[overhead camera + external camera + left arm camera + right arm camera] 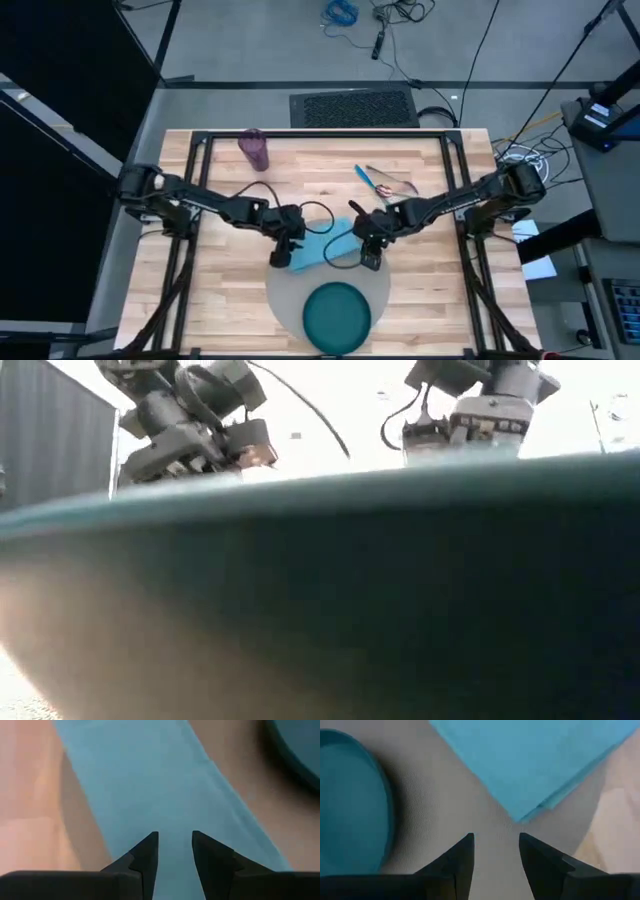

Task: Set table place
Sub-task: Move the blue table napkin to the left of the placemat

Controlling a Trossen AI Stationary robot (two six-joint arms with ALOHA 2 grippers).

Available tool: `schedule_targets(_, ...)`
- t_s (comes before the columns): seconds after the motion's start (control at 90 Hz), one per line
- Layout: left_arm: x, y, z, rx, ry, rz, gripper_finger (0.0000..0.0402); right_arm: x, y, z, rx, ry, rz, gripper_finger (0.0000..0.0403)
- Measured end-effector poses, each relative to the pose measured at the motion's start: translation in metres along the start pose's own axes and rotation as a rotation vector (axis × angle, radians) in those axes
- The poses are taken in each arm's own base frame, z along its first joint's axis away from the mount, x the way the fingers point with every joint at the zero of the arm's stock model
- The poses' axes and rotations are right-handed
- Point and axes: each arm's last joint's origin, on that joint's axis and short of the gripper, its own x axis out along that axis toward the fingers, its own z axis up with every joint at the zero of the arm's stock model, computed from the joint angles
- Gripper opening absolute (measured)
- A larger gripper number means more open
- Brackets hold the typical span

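A light-blue napkin [320, 248] lies flat, its near part on the round grey mat [290, 300] and its far part on the wooden table [440, 310]. A teal plate [337, 315] sits on the mat's near part. My left gripper [175, 837] is open, pointing down over the napkin's [150, 785] left part. My right gripper [496, 840] is open over the mat [445, 805], just short of the napkin's right corner [520, 815]. A purple cup [253, 148] stands at the far left. The cutlery [375, 180] lies at the far right. My left gripper points down with its fingertips [150, 845] spread a little over the napkin's flat cloth [175, 820]. I cannot tell whether they touch it. My right gripper stands over bare mat and holds nothing.
In the low view the plate's rim [320, 560] fills most of the picture, with both grippers above it. The table's black frame [320, 132] runs along the far edge. Bare wood lies to the left [215, 300] and right of the mat.
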Motion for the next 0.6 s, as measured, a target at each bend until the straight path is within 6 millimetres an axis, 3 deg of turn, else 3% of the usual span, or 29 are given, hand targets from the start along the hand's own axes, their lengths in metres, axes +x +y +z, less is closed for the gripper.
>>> schedule_targets(0.167, 0.007, 0.001, 0.002, 0.012, 0.01, 0.008, 0.0101, 0.006, -0.005, -0.007, 0.038, -0.001, -0.003, 0.0119)
schedule_targets(0.411, 0.011, 0.002, -0.002, 0.007, 0.042, 0.011, 0.004, 0.01, -0.01, -0.014, 0.039, 0.02, -0.019, 0.0013)
schedule_targets(0.6, 0.012, 0.002, -0.003, 0.005, 0.048, 0.013, 0.0004, 0.015, -0.01, -0.014, 0.038, 0.011, -0.009, 0.0001)
